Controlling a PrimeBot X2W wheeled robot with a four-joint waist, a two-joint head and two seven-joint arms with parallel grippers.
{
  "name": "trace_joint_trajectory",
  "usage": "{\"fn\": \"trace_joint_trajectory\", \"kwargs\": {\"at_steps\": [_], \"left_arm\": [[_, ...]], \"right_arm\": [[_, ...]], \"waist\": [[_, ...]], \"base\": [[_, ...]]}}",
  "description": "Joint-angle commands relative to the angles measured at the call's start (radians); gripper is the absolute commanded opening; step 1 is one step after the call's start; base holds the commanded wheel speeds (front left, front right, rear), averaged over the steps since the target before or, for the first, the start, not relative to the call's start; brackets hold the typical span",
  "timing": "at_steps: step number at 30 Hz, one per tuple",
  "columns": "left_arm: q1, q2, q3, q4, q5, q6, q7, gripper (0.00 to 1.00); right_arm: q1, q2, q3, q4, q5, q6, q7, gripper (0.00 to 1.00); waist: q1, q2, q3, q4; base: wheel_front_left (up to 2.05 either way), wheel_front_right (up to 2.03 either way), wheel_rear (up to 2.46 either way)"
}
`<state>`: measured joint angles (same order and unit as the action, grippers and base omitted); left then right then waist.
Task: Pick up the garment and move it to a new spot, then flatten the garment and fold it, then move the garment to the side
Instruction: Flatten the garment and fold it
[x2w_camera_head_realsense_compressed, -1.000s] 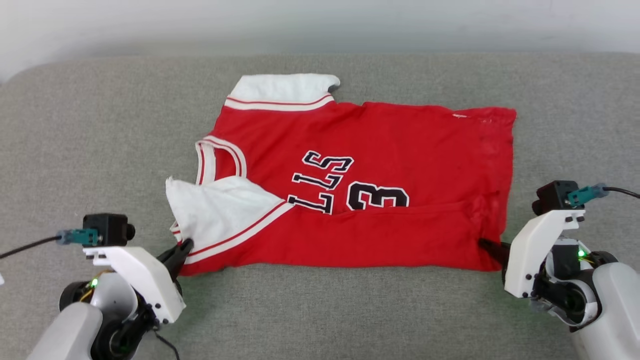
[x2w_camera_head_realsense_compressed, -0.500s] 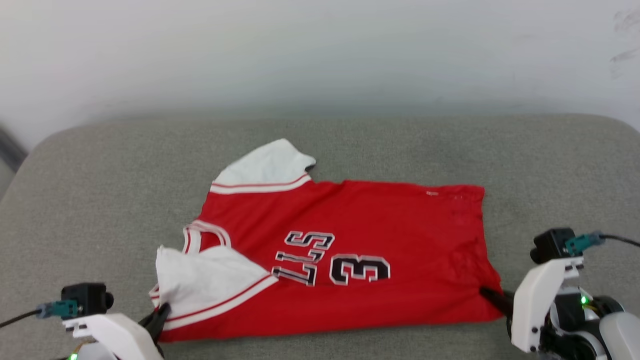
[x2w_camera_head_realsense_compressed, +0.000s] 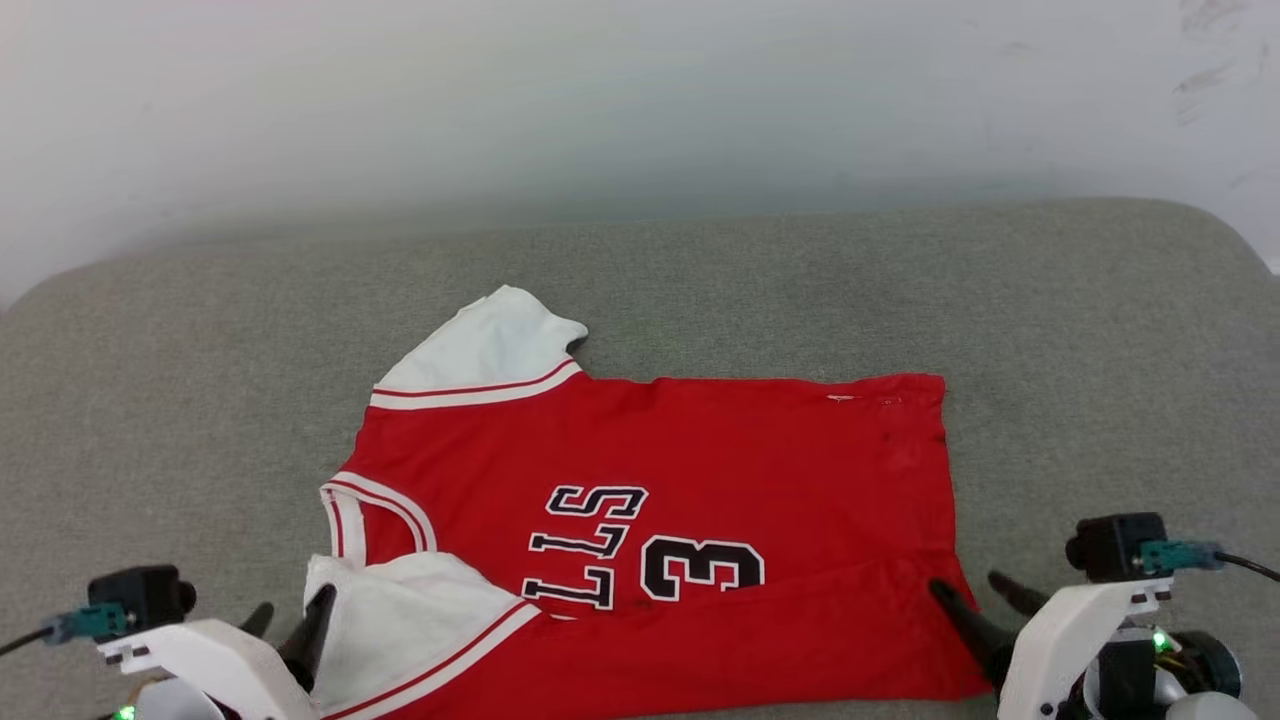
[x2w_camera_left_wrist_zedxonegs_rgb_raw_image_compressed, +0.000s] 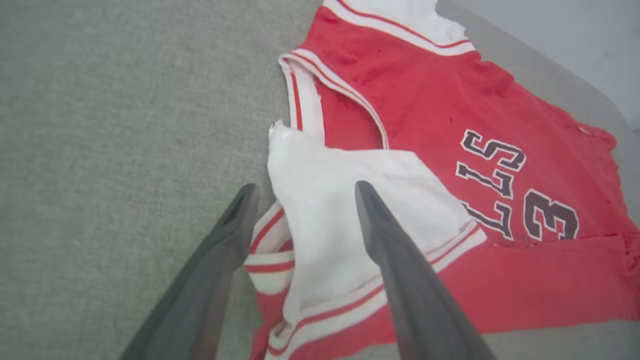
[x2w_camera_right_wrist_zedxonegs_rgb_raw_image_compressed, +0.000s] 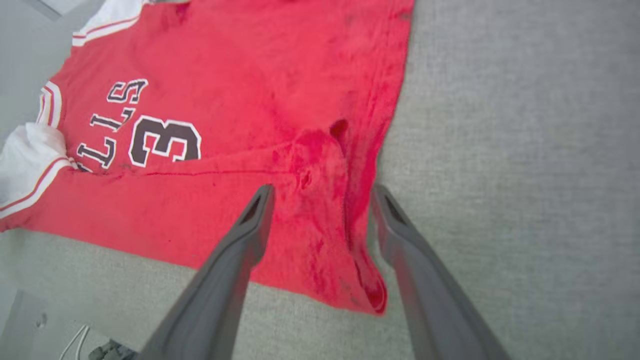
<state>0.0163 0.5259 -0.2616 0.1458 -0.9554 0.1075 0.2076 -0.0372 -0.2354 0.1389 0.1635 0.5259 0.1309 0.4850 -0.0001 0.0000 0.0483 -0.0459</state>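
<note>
Garment (x2w_camera_head_realsense_compressed: 690, 470) lies front up on the grey cushion (x2w_camera_head_realsense_compressed: 180, 400), collar toward the robot's left and hem toward its right, with the near long edge folded over onto the lower part of the lettering and the far white sleeve spread flat. Left gripper (x2w_camera_head_realsense_compressed: 293, 600) stands with jaws wide, one finger over the near white sleeve and one off its edge, gripping nothing. Right gripper (x2w_camera_head_realsense_compressed: 965, 582) is likewise spread wide astride the near hem corner, holding nothing

Soft matt cloth garment (x2w_camera_head_realsense_compressed: 700, 450) lies on rough woven upholstery (x2w_camera_head_realsense_compressed: 200, 400).
</note>
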Motion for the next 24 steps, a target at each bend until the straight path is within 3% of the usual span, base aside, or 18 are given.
{"fn": "trace_joint_trajectory", "kwargs": {"at_steps": [1,7,14,19,24], "left_arm": [[-0.018,0.006,0.008,-0.003,0.012,0.004,-0.016,1.00],[-0.156,0.011,0.020,-0.029,0.094,0.023,-0.100,1.00],[-0.411,0.017,0.006,0.009,0.164,-0.006,-0.129,1.00],[-0.610,0.027,-0.002,0.068,0.178,-0.052,-0.104,1.00],[-0.782,0.054,-0.031,0.155,0.141,-0.154,0.006,1.00]], "right_arm": [[-0.011,0.003,-0.002,-0.015,-0.011,0.000,-0.041,1.00],[-0.058,0.030,-0.058,-0.057,-0.110,0.000,-0.303,1.00],[-0.155,0.085,-0.083,-0.104,-0.208,0.000,-0.466,1.00],[-0.226,0.107,-0.076,-0.142,-0.238,0.000,-0.521,1.00],[-0.270,0.127,-0.062,-0.150,-0.242,0.000,-0.536,1.00]], "waist": [[0.0001,0.0000,0.003,-0.009],[0.0001,0.0000,0.045,-0.034],[0.0001,0.0000,0.173,-0.079],[0.0001,0.0000,0.292,-0.116],[0.0001,0.0000,0.379,-0.157]], "base": [[0.00,0.00,0.00],[0.00,0.00,0.00],[0.00,0.00,0.00],[0.00,0.00,0.00],[0.00,0.00,0.00]]}}
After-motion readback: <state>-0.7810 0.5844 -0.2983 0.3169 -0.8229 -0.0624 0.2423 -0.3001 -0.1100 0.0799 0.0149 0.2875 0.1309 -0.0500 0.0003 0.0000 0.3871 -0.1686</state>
